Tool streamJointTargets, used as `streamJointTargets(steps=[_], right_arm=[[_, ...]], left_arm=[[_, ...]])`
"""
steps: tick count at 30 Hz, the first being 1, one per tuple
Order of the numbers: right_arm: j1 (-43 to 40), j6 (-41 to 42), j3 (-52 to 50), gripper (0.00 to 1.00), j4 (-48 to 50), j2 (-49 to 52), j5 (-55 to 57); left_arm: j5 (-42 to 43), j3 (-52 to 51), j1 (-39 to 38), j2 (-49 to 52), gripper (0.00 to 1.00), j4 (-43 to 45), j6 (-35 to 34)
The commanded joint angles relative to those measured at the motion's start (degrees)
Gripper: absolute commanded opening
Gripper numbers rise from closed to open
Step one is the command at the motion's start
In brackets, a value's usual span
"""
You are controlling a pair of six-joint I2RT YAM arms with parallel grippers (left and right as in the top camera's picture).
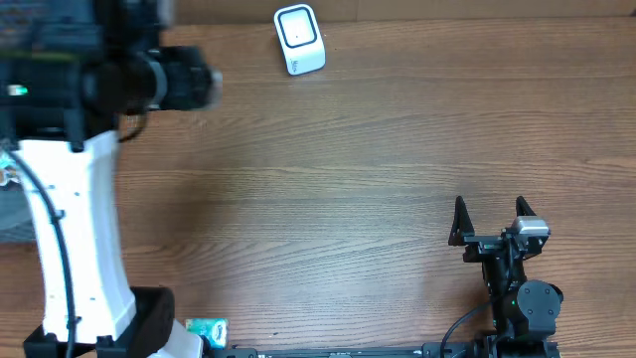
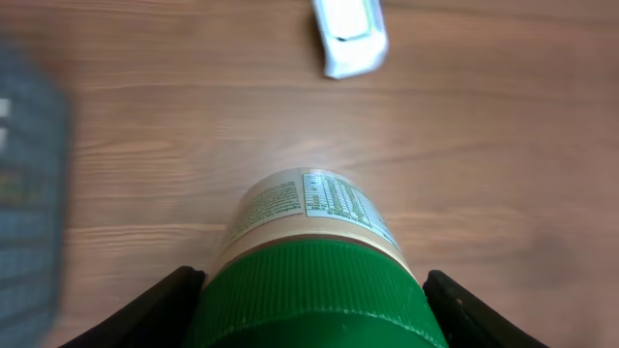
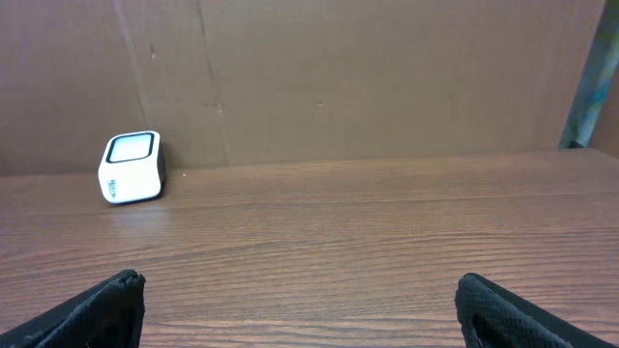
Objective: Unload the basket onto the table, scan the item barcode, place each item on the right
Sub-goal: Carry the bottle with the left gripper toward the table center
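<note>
At the far left of the overhead view, the white left arm (image 1: 79,229) rises from the near edge of the table (image 1: 348,169) and reaches toward the far left corner. Its dark wrist end is blurred there.

In the left wrist view, the left gripper (image 2: 309,290) has its jaws partly apart and closed on a jar (image 2: 309,217). One black finger (image 2: 155,309) sits on each side of the jar's ribbed green lid (image 2: 314,300). The jar points away from the camera and is held above the wood. Its tan label (image 2: 334,198) with small printed text faces up. No barcode can be made out on it. A grey blurred shape (image 2: 29,193) fills the left edge of this view; it is the edge of a basket.

A small teal packet (image 1: 207,328) lies at the near edge of the table, just beside the base of the left arm.

The white scanner (image 1: 298,40) stands near the far edge of the table, in front of a cardboard wall (image 3: 387,77), well apart from the jar.

On the right, the right gripper (image 1: 490,221) hangs low over the near right part of the table with its jaws spread wide and nothing between them.
</note>
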Motion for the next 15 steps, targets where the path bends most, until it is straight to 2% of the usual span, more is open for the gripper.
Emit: streamJointTargets(steps=[1, 3, 15], right_arm=[[-0.2, 0.2, -0.6, 1.0, 0.3, -0.5, 0.5], [-0.2, 0.2, -0.6, 1.0, 0.3, -0.5, 0.5], [-0.2, 0.2, -0.6, 1.0, 0.3, -0.5, 0.5]], left_arm=[[-2.0, -1.0, -6.3, 1.1, 0.54, 0.5, -7.6], [-2.6, -1.5, -9.4, 2.1, 0.47, 0.3, -11.3], [-4.6, -2.1, -26.2, 16.8, 0.45, -0.6, -27.7]])
